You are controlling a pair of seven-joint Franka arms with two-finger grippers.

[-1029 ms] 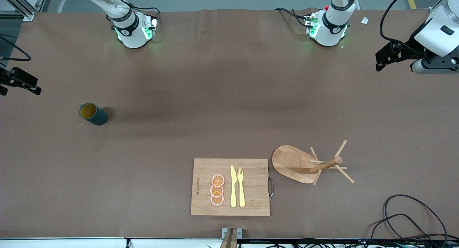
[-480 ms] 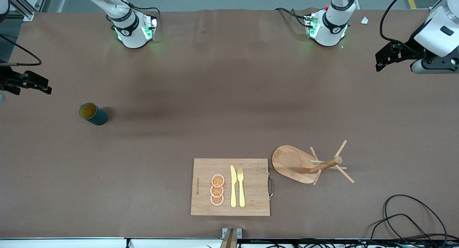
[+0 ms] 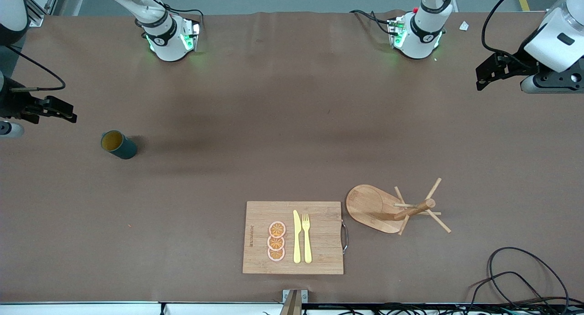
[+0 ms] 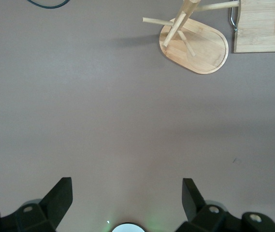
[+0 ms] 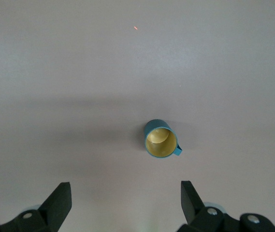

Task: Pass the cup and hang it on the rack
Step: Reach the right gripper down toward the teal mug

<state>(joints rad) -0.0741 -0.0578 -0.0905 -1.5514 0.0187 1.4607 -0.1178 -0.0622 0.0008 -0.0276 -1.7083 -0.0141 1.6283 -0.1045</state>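
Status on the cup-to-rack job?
Nothing done yet: the cup stands untouched on the table near the right arm's end. In hand: the right pincer, open, is up over the table near it. The left pincer, open, waits. Left: grasp, pass, hang on the rack.

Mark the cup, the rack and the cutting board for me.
cup (image 3: 118,145): front view, on its dark outer wall.
rack (image 3: 369,205): front view, on the bare oval base.
cutting board (image 3: 326,242): front view, on bare wood beside the fork.
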